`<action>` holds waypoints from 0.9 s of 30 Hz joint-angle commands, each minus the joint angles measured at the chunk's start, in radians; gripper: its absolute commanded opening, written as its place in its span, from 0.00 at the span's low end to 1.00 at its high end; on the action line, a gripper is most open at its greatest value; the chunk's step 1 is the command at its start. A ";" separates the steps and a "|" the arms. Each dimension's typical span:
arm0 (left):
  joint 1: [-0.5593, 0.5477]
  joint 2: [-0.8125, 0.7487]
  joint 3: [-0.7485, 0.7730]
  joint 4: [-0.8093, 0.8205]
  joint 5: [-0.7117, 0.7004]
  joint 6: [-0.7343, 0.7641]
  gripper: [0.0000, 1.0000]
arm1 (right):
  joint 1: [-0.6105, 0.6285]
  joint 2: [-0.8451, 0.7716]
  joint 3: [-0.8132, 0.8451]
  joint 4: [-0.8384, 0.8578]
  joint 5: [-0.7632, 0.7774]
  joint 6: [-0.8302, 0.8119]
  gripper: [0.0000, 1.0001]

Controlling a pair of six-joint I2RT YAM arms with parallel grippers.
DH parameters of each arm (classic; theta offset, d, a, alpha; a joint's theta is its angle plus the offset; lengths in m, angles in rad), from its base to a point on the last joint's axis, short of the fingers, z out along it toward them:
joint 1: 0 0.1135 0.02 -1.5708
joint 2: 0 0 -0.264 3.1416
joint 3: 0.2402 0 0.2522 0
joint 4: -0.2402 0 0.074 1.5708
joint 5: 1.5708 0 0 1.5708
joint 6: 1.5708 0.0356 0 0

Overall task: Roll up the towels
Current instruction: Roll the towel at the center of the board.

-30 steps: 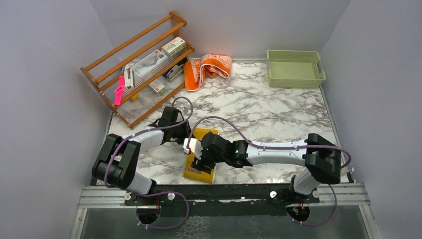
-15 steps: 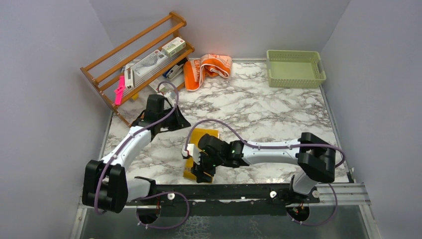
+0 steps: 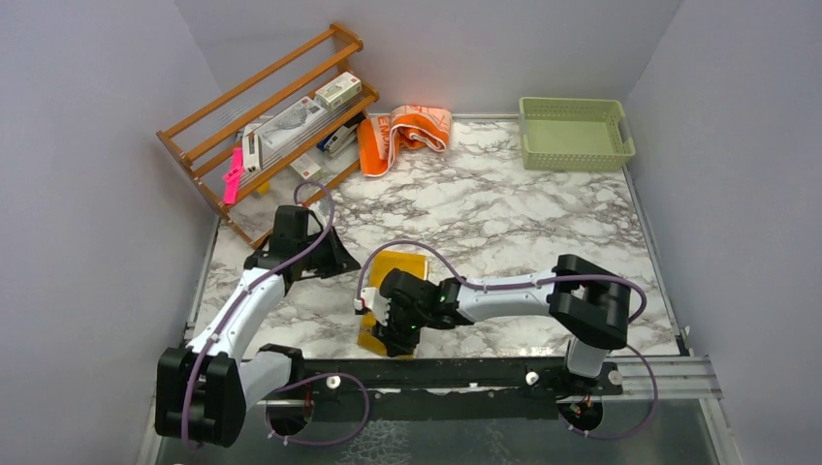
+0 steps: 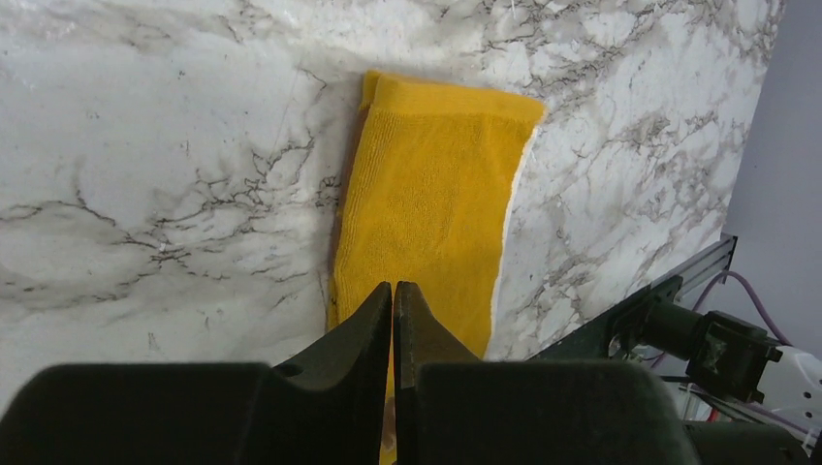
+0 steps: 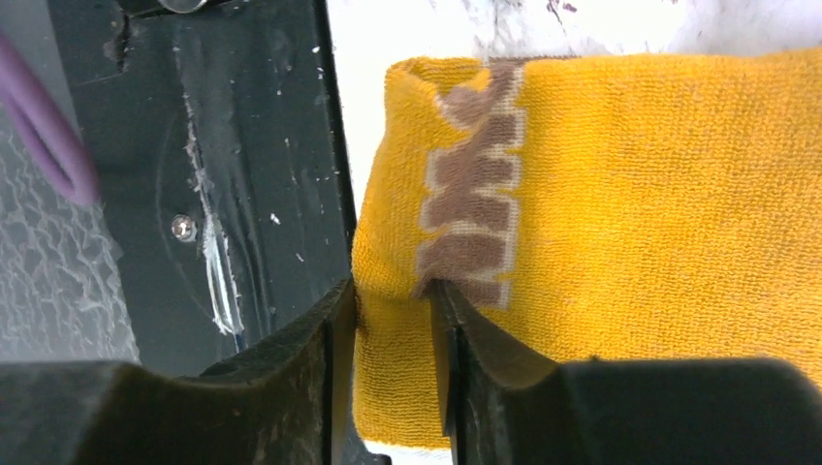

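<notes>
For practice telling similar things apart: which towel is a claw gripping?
The mustard-yellow cloth towel: the right claw pinches its near edge. The orange-and-peach printed towel lies far off, untouched, beside the wooden rack.

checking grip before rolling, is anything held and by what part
The right gripper pinches the yellow towel by its near edge, beside the brown band. The left gripper is shut, empty.

White grey-veined marble surface [image 3: 543,223], folded mustard-yellow terry towel [image 3: 399,263] flat on it beneath the right pincer [image 5: 393,291], its near edge nipped between the fingers, crumpled orange-and-peach printed towel [image 3: 407,134] far beyond the pincer, slanted wooden rack [image 3: 267,126] far-left of it, pale green plastic basket [image 3: 577,158] far-right.
</notes>
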 commanded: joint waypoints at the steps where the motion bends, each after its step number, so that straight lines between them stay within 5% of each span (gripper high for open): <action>1: 0.006 -0.074 -0.039 -0.019 0.038 -0.046 0.09 | 0.003 0.052 0.018 -0.004 0.033 0.017 0.27; 5: 0.006 -0.126 -0.050 -0.042 0.042 -0.068 0.09 | 0.003 0.079 0.036 -0.023 0.059 0.032 0.02; 14: 0.006 -0.189 -0.072 -0.070 0.060 -0.094 0.09 | -0.091 0.011 0.026 -0.017 -0.085 0.072 0.01; 20: 0.006 -0.193 -0.060 -0.072 0.114 -0.086 0.09 | -0.290 0.000 0.082 -0.082 -0.440 0.085 0.01; 27: 0.004 -0.222 -0.073 -0.068 0.144 -0.089 0.09 | -0.382 0.146 0.192 -0.194 -0.721 0.087 0.01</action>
